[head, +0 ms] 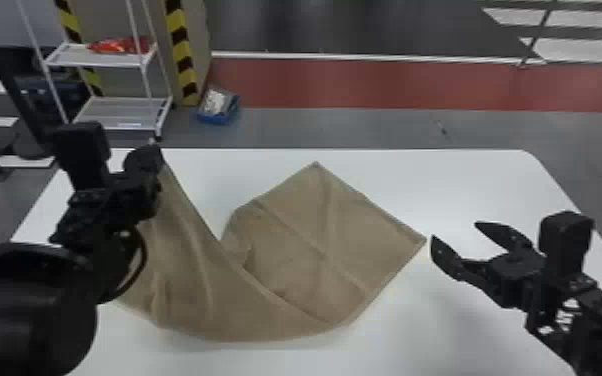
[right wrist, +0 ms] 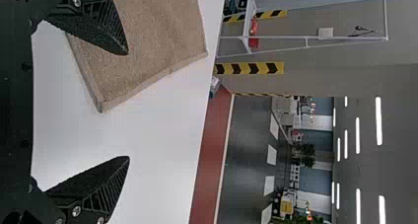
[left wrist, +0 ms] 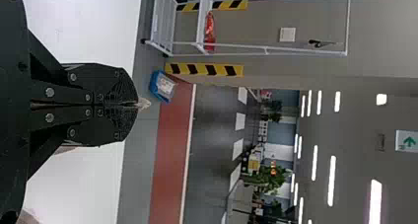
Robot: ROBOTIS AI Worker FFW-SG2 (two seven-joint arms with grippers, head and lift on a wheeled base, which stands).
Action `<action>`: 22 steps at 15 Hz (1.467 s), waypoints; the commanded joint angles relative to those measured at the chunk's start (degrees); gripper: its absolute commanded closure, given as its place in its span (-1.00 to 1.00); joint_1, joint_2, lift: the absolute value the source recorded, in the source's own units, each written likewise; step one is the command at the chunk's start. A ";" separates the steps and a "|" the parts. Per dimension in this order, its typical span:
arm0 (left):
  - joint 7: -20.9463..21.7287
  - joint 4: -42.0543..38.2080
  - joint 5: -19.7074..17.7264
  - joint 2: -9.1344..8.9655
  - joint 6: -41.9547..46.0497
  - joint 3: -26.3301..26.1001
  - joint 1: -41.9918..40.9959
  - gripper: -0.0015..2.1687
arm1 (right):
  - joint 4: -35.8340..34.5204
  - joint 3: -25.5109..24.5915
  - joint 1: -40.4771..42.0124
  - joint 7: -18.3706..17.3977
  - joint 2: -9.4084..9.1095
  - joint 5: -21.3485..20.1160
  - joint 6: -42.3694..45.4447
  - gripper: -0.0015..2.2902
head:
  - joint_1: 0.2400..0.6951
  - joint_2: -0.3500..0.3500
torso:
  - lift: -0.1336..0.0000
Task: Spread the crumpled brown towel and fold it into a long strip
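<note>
In the head view the brown towel (head: 325, 235) lies partly spread on the white table, its left part raised toward my left gripper (head: 152, 155), folded over itself in the middle. Pressed together in the left wrist view, the fingers of my left gripper (left wrist: 138, 104) hold a small bit of the towel (left wrist: 144, 103) at their tips. My right gripper (head: 455, 235) is open just right of the towel's right corner, holding nothing. In the right wrist view that corner of the towel (right wrist: 143, 51) lies beyond the spread fingers of my right gripper (right wrist: 129, 105).
The white table (head: 465, 185) extends around the towel, with its far edge behind. Beyond it on the floor stand a white shelf rack (head: 120, 107) at the left and a blue bin (head: 219, 116).
</note>
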State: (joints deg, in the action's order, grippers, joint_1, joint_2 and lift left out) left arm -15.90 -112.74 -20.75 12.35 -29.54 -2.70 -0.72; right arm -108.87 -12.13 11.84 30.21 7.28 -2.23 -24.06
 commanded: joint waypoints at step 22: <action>-0.62 -15.41 -6.05 4.61 -0.31 9.91 -10.71 0.33 | 28.27 3.78 -13.78 6.53 1.68 -3.31 12.32 -0.08 | 1.00 0.17 | -0.86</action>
State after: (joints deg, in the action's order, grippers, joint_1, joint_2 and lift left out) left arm -16.52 -128.22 -26.86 16.99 -29.84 7.21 -11.43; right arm -80.51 -8.70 -2.02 36.37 8.91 -5.60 -11.55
